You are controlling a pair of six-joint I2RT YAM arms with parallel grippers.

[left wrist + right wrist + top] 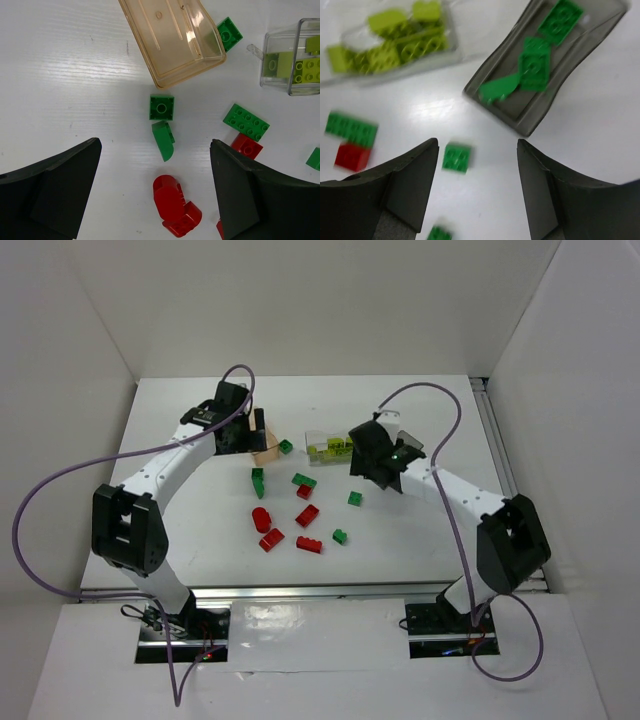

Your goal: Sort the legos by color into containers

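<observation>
On the left, the left gripper [155,146] hangs over the white table [60,75] with its jaws spread wide and nothing between them. Below the gap lie a square dark green brick [162,107], a curved dark green piece [164,141] and a rounded red piece [175,206]. Just beyond them sits the peach-orange container [172,42], skewed in the wrist view, with a small green brick [229,33] at one of its corners. Further right, a long green brick [246,121] lies just beside a red brick [247,146]. The clear container [310,438] comes next — it holds the yellow-green bricks [335,450]. At the right, the right gripper [476,145] has its jaws parted and grips nothing; a loose green brick [456,157] lies on the table under the gap. Near it the smoky grey container [517,122] holds several dark green bricks [535,65] — some flat and studded, one wedge-shaped.
</observation>
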